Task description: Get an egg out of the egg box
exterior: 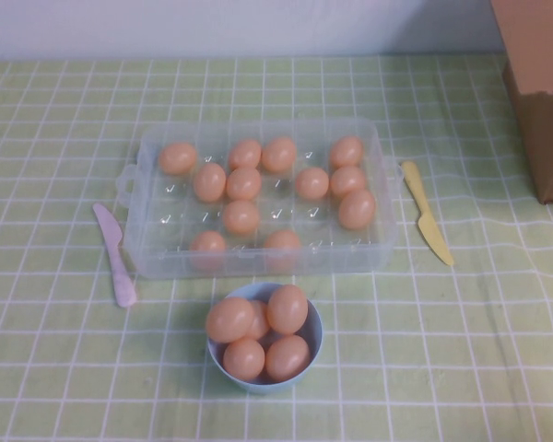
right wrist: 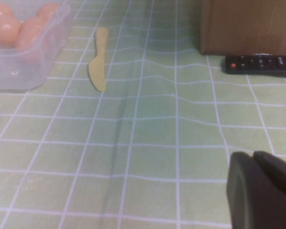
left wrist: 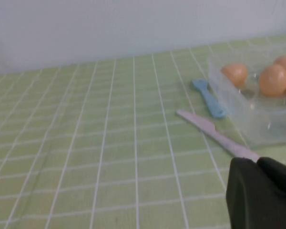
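The clear plastic egg box (exterior: 147, 262) lies in the middle of the green checked cloth and holds several orange-tan eggs (exterior: 242, 182). Neither arm shows in the high view. In the left wrist view my left gripper (left wrist: 257, 161) is shut and empty, low over the cloth, apart from the egg box (left wrist: 250, 119) and its eggs (left wrist: 272, 80). In the right wrist view my right gripper (right wrist: 252, 155) is shut and empty over bare cloth, far from the egg box (right wrist: 24, 71) and its eggs (right wrist: 5, 29).
A light-blue bowl (exterior: 313, 343) with several eggs stands in front of the egg box. A pink knife (exterior: 115, 254) lies to its left, a yellow knife (exterior: 428, 214) to its right. A cardboard box (exterior: 542, 92) stands back right. A blue utensil (left wrist: 209, 98) and a black remote (right wrist: 260, 64) show in the wrist views.
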